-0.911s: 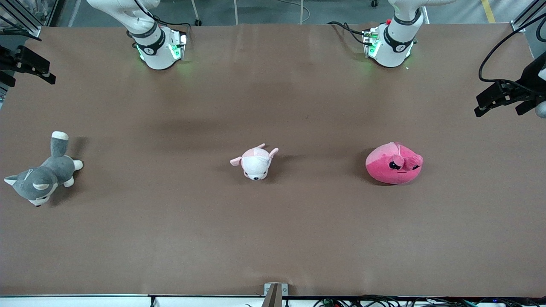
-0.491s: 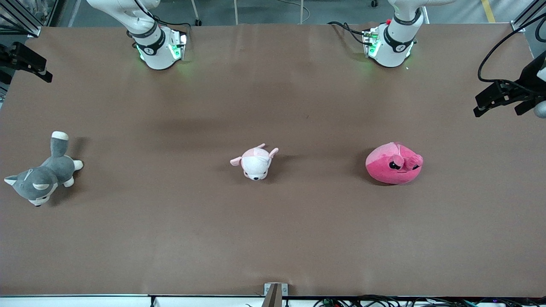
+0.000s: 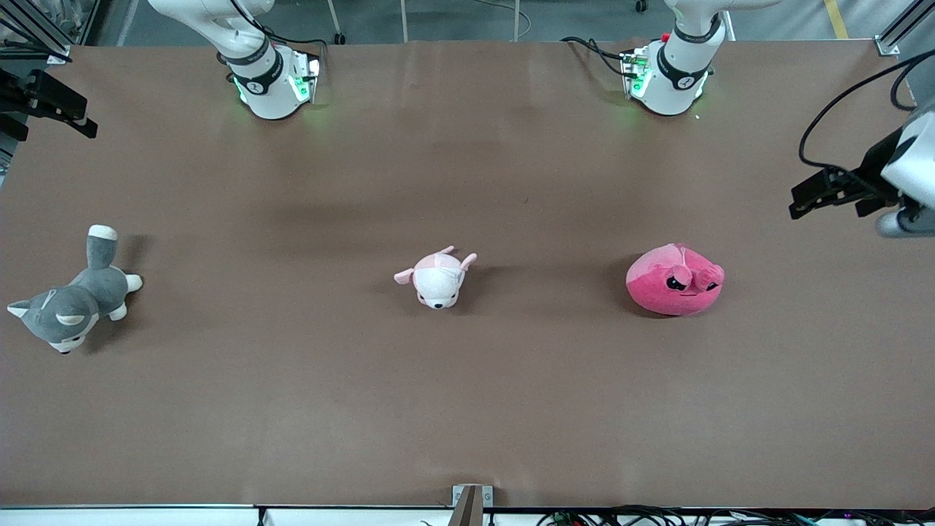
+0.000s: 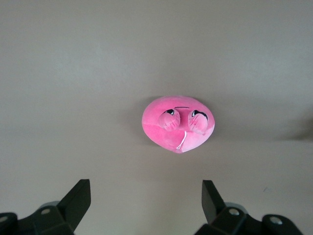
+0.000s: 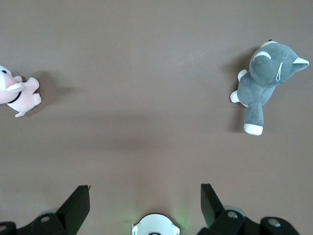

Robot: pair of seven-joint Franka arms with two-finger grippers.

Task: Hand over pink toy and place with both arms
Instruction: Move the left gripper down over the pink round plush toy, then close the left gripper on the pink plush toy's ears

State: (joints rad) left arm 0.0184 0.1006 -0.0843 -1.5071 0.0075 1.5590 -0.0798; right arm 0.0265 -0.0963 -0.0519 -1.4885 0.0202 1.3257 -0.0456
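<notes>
The pink toy [image 3: 673, 279], a round hot-pink plush with dark angry eyes, lies on the brown table toward the left arm's end. It shows in the middle of the left wrist view [image 4: 178, 125]. My left gripper [image 3: 825, 210] hangs open and empty over the table's edge at the left arm's end, apart from the toy; its open jaws show in its wrist view [image 4: 145, 197]. My right gripper [image 3: 58, 135] hangs open and empty over the table's edge at the right arm's end, also shown in its wrist view [image 5: 145, 198].
A pale pink-and-white plush animal [image 3: 437, 276] lies mid-table; it also shows in the right wrist view [image 5: 17, 95]. A grey-and-white plush dog [image 3: 69, 303] lies at the right arm's end, also in that wrist view [image 5: 266, 81]. Both arm bases [image 3: 266, 80] stand along the table's farther edge.
My left gripper has moved in over the table toward the pink toy. My right gripper has shifted slightly. The toys have not moved.
</notes>
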